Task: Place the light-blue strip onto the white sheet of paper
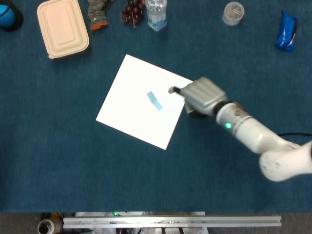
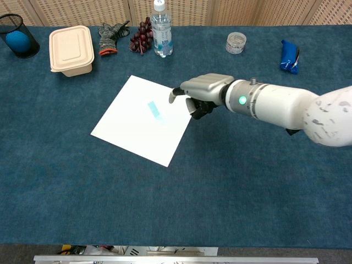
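The strip (image 1: 154, 101) lies flat near the middle of the paper (image 1: 131, 112), its long axis running diagonally from the far-left end toward the near-right end in the head view, clearly askew to the paper's own tilted edges. The right hand (image 1: 200, 96) hovers over the paper's right edge, just beside the strip but apart from it, holding nothing; its fingers are curled in under the palm, with one fingertip (image 2: 172, 96) jutting out toward the strip. The chest view shows the hand (image 2: 202, 91) raised off the paper. Well beyond the paper, along the far side of the table, stand a lidded box (image 1: 63, 27), a bottle (image 1: 156, 12) and a blue pouch (image 1: 286, 30). The left hand shows in neither view.
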